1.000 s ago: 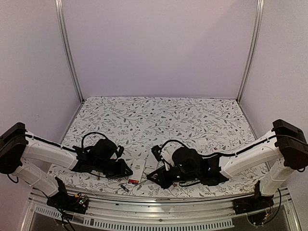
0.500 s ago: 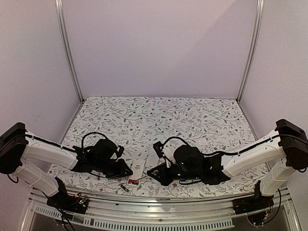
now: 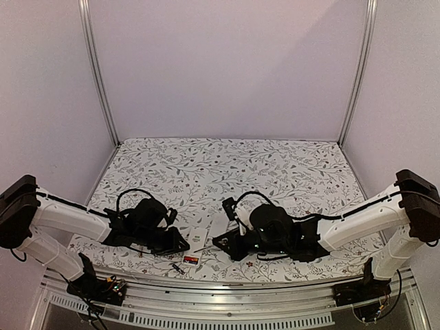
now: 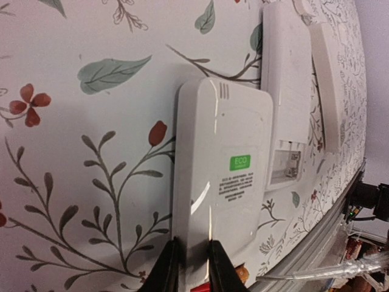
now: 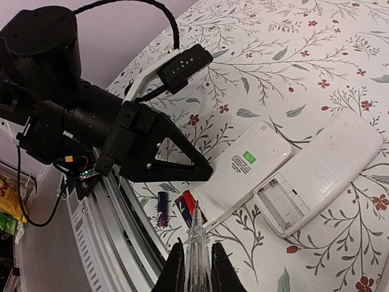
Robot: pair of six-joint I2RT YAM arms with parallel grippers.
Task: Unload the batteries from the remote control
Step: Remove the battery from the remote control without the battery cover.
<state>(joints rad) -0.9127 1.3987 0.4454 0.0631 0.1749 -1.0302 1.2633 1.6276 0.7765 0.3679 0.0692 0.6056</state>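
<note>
1. Arms, overhead view: both stretch low and inward over the floral cloth point(image 3: 240, 165), elbows out at the sides, wrists near the front edge. The left gripper point(image 3: 183, 243) is clamped on the long side of the ECO-label remote point(image 3: 198, 238). The right gripper point(image 3: 218, 242) is closed on a thin tool point(image 3: 204, 247), tip pointing left at that remote. A red battery point(image 3: 190, 259) and a dark battery point(image 3: 177, 267) sit in the remote's open bay; another dark one lies loose on the cloth, near the metal rail point(image 3: 227, 283). The back half of the cloth is open and the side walls are well apart from the wrists.
2. Left wrist view: black fingers point(image 4: 165, 271) pinch the remote's long side edge, near its battery end. The remote is glossy white plastic with rounded corners, a green sticker and small slots at the far end. The open-backed remote point(image 4: 285, 91) lies just beside it, parallel, matte white. Its battery bay point(image 4: 285, 167) is uncovered and looks empty. A flat white strip point(image 4: 325, 91) lies beyond it.
3. Right wrist view: the fingers are shut on the clear pointed tool, its shaft running up between them. The tip is next to the ECO-label remote's near corner; contact cannot be told. The red battery and dark battery sit side by side in the ECO-label remote's bay, at the tip. The rail is close on the left, with open cloth to the upper right.
</note>
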